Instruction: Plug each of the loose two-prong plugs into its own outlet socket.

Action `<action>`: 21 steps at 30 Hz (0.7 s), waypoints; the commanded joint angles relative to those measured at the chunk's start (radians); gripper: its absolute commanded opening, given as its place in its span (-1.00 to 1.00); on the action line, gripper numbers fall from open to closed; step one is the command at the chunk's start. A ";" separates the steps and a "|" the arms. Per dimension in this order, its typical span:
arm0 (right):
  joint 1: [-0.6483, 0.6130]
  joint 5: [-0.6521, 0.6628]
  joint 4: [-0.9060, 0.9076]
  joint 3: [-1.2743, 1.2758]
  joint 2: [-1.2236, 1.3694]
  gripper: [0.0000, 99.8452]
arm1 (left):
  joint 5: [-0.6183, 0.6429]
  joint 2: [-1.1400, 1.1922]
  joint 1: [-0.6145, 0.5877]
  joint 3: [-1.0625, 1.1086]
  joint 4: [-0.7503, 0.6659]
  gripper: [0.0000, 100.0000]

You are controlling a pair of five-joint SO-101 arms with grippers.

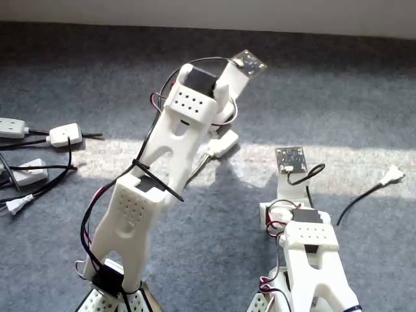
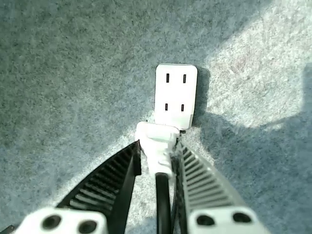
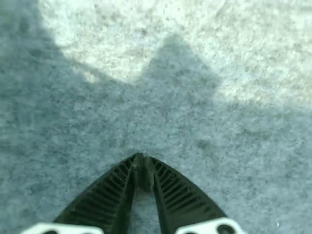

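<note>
The left tool (image 2: 157, 150) is clamped on a white plug (image 2: 157, 136). Its two ribbed fingers pinch the plug body from either side, and the black cord (image 2: 163, 200) runs back between them. This side grip leaves the plug's front end free, which is the end that has to meet the outlet block (image 2: 176, 92).

The outlet block lies flat on the grey table (image 2: 63, 73) with its slotted face up, and both pairs of slots are bare. The plug is held in the air above the outlet block's near end, not touching it. Its prongs are not in anything. Since the plug is held end-on rather than over the slots, insertion looks not yet done.

The right tool (image 3: 144, 168) has its fingers pressed together on nothing, just above the table. It is probably parked there to stay out of the way, well apart from the outlet block.

Another loose plug (image 1: 393, 174) lies well apart from the outlet block on the right arm's side. A socket (image 1: 65, 134) with dark cables lies well apart on the opposite side.
</note>
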 commanded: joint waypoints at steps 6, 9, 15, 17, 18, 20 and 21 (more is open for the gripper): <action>0.005 -0.011 -0.016 -0.001 -0.019 -0.99 | 0.020 -0.004 0.094 -0.031 -0.023 -0.99; 0.005 -0.011 -0.044 0.002 -0.015 -0.99 | 0.069 0.021 0.084 -0.036 -0.035 -0.99; 0.004 -0.011 -0.048 0.002 -0.010 -0.99 | 0.068 0.119 0.031 -0.039 -0.086 -0.99; 0.004 -0.011 -0.048 0.002 -0.010 -0.99 | 0.068 0.113 0.021 -0.039 -0.117 -0.99; 0.004 -0.011 -0.048 0.002 -0.010 -0.99 | 0.068 0.107 0.021 -0.039 -0.121 -0.99; 0.002 -0.011 -0.050 0.002 -0.010 -0.99 | 0.068 0.088 0.031 -0.039 -0.118 -0.99; 0.002 -0.011 -0.050 0.002 -0.010 -0.99 | 0.068 0.079 0.035 -0.039 -0.118 -0.99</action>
